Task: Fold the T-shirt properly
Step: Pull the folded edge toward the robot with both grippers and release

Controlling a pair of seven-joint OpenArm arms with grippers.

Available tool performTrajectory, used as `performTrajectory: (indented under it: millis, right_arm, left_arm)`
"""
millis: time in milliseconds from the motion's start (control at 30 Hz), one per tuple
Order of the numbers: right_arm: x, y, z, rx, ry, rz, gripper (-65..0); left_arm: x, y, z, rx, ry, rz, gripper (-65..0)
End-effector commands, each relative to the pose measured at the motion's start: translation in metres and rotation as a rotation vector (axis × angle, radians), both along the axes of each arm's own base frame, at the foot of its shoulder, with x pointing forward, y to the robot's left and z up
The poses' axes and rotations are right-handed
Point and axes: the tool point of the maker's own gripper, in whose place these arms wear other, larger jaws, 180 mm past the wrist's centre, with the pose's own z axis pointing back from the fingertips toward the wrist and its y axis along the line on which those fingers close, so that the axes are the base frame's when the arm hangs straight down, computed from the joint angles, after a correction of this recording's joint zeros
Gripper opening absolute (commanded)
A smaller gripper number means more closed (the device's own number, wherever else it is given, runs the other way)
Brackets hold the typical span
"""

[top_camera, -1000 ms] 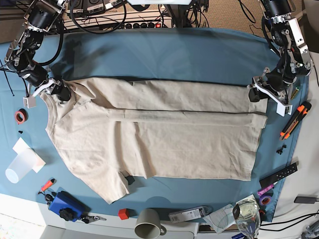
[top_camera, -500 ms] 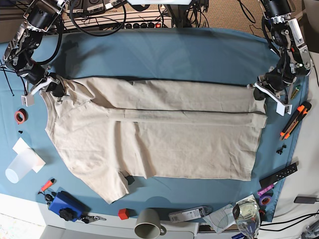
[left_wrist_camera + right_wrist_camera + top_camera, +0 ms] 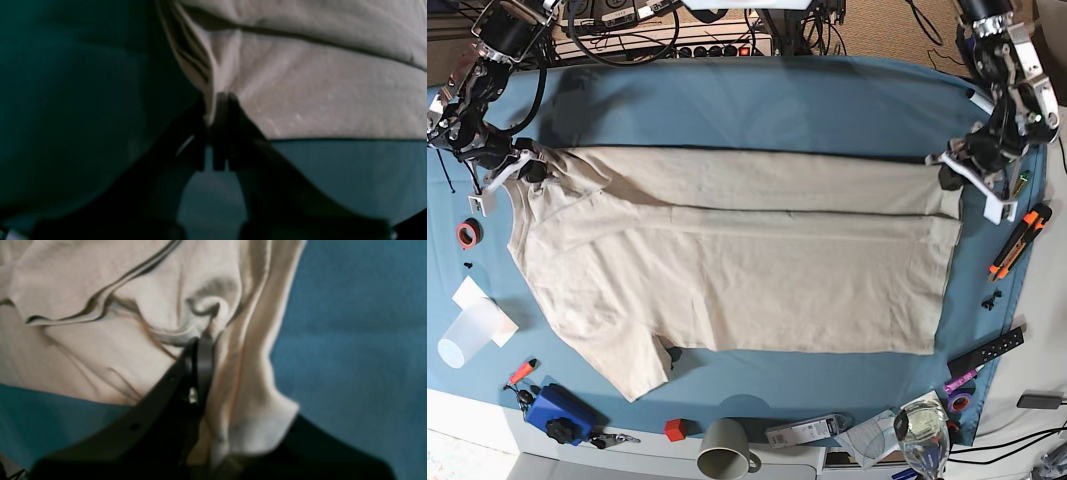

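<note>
T-shirt [image 3: 727, 270] far edge pulled outward | both tools clamped | no writing legible

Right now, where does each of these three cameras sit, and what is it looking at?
Base: overhead, looking down on the T-shirt spread on the teal table cloth, both arms visible.
Left wrist: on the arm, facing its left gripper pinching fabric.
Right wrist: same, facing its right gripper pinching fabric.
All three share shirt and cloth.
</note>
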Motion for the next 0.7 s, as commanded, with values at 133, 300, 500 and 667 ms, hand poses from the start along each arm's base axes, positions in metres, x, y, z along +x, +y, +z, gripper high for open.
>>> performTrajectory:
  millis: [133,300,500,667]
  right_arm:
    - [-0.005,-0.011,0.007,-0.03,0.034,-0.004,-65.0]
    - [-0.012,-0.03,0.017,-0.019,-0.006,-0.085,-65.0]
    - [-0.04,-0.041,0.014,-0.008,0.012,-0.109,-65.0]
    - [-0.064,-0.04,0.002,-0.009,0.073,-0.105,-65.0]
  left_arm:
    - [-0.017,0.001,0.003,-0.002,0.004,-0.016,-65.0]
    - [-0.027,0.004,0.004,0.017,0.02,-0.015,-65.0]
    - [-0.046,0.01,0.007,0.044,0.035,-0.007,-65.0]
    - [-0.072,0.006,-0.002,0.03,0.1,-0.02,-65.0]
